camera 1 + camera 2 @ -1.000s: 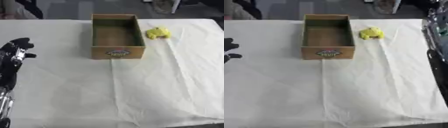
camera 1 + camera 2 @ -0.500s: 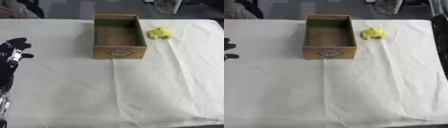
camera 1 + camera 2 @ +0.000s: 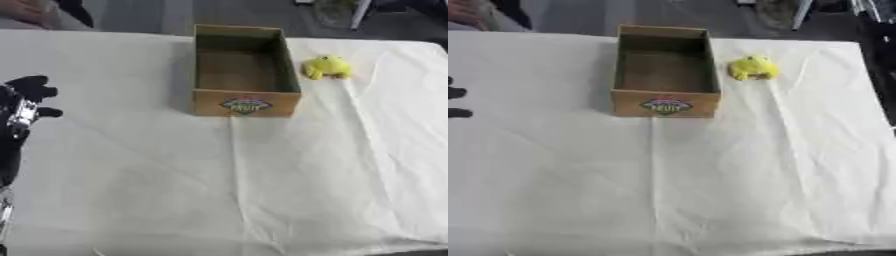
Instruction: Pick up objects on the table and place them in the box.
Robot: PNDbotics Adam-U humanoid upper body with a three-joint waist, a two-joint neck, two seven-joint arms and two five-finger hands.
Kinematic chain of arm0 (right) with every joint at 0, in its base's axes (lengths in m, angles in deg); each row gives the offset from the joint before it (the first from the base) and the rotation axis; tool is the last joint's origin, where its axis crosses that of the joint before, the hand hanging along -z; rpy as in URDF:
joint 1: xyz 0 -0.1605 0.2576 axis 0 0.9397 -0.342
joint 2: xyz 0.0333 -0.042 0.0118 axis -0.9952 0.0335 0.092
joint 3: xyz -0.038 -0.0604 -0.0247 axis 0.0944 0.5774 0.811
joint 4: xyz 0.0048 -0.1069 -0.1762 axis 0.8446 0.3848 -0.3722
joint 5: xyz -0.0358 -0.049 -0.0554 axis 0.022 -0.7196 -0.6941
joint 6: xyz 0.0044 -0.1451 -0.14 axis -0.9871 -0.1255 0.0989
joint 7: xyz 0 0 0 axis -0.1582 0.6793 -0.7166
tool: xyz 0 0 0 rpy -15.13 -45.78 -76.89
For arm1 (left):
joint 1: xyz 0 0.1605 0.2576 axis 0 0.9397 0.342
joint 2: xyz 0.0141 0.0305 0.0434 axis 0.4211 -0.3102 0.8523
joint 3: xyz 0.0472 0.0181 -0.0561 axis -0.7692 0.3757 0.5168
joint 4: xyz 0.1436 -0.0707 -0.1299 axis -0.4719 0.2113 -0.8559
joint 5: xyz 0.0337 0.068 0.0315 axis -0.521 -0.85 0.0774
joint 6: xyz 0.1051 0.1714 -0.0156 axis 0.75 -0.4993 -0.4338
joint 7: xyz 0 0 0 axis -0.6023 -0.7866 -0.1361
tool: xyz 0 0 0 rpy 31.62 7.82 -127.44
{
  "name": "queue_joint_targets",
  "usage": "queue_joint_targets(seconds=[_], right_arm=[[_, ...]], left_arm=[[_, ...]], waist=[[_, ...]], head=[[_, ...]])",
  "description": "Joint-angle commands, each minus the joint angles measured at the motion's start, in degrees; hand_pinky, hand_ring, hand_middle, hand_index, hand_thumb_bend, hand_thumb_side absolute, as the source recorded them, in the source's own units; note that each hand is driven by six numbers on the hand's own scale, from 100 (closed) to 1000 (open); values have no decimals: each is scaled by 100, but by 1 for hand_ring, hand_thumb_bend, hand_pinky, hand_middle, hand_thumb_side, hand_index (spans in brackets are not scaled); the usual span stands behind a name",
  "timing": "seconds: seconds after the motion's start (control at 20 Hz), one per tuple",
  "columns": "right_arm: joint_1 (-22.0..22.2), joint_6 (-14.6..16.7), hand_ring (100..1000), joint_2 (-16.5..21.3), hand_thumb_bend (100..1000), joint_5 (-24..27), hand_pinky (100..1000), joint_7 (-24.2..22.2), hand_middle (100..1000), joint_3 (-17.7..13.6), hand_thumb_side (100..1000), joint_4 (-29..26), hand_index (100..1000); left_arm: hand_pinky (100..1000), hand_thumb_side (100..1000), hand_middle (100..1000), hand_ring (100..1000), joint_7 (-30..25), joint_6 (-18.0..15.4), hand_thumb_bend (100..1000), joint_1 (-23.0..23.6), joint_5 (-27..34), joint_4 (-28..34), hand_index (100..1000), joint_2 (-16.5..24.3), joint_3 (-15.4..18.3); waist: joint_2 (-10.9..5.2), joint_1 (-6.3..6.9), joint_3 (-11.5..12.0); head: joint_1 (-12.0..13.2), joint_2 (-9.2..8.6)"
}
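Note:
A brown cardboard box (image 3: pixel 248 104) with a printed label on its front wall stands open at the far middle of the table, and its inside looks empty. Just right of the box, apart from it, a small yellow toy (image 3: pixel 326 66) lies on the cloth. My left hand (image 3: pixel 21 106) hovers at the left edge, well left of the box, black with relaxed fingers that hold nothing. Only its fingertips (image 3: pixel 457 93) show in the right eye view. Part of my right hand shows at the top right corner of the right eye view.
A white cloth (image 3: pixel 262 190) with long creases covers the table. The table's far edge runs just behind the box, and its right edge (image 3: pixel 875 100) borders dark floor and dark stands.
My left hand has drifted a little toward the left edge. A dark shape at the right edge of the right eye view is still in sight. Box and toy lie as before.

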Motion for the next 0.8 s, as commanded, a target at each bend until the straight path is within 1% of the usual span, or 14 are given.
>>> queue_joint_targets(seconds=[0.05,0.2,0.25,0.4,0.65,0.8], right_arm=[[-201,115,866,158,100,-722,688,-133,718,12,100,531,877],[-226,251,886,105,100,-1447,702,-221,751,20,134,905,881],[-221,295,899,83,100,-1670,712,-254,769,24,159,999,885],[-208,429,916,29,108,-2304,729,-395,794,35,188,1211,891],[-187,648,962,-15,178,-3161,783,-812,837,49,257,1385,909],[-164,739,989,-28,224,-3659,824,-1181,868,76,300,1441,915]], left_arm=[[636,614,593,788,-37,-9,295,-85,-8,138,756,91,-28],[636,615,592,787,-54,-8,295,-90,-9,138,755,85,-42],[635,615,592,787,-56,-8,295,-90,-10,138,755,82,-43],[635,615,592,787,-63,-9,295,-92,-10,139,755,75,-51],[635,615,591,787,-73,-9,296,-99,-10,144,755,72,-61],[635,614,591,787,-78,-7,297,-98,-11,143,755,69,-67]], waist=[[-71,31,22],[-63,50,48],[-60,58,50],[-54,79,50],[-50,94,53],[-52,95,57]], head=[[-61,34],[-85,34],[-92,34],[-106,34],[-130,34],[-142,34]])
